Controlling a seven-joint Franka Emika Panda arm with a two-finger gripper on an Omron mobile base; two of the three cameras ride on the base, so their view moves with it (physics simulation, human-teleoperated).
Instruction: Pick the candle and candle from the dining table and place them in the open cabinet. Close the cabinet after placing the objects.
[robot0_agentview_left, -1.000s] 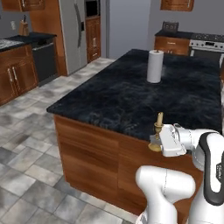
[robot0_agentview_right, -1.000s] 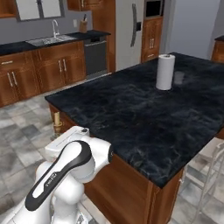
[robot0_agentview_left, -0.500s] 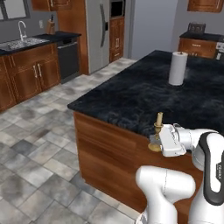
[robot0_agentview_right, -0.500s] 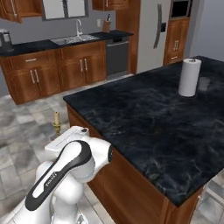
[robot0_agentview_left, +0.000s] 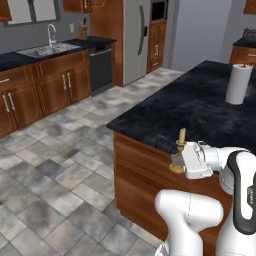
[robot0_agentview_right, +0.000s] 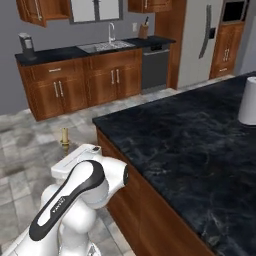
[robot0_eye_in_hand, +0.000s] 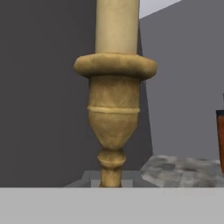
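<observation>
A thin cream taper candle (robot0_agentview_left: 182, 136) on a slender brass stick stands upright in my gripper (robot0_agentview_left: 178, 160), which is shut on the stick's lower part. I hold it just off the near corner of the dining table (robot0_agentview_left: 186, 111), a black marble island with reddish-brown wood sides. In the right base view the candle (robot0_agentview_right: 64, 136) pokes up behind my white arm, left of the dining table (robot0_agentview_right: 200, 150). The hand view shows the candle (robot0_eye_in_hand: 114, 100) and its brass cup very close. The other candle is out of view. Reddish-brown wall cabinets (robot0_agentview_right: 42, 10) hang at the upper left; one is open.
A tall white paper-towel roll (robot0_agentview_left: 238, 84) stands on the island's far side. A counter with a sink (robot0_agentview_left: 47, 49) and base cabinets runs along the far wall, with a dishwasher (robot0_agentview_left: 101, 68) and a steel fridge (robot0_agentview_left: 137, 37) to its right. Grey tiled floor (robot0_agentview_left: 55, 165) lies between.
The whole picture has shifted: the base has moved, so the island now sits further right and more of the sink counter has come into view. The candle stays in my shut gripper.
</observation>
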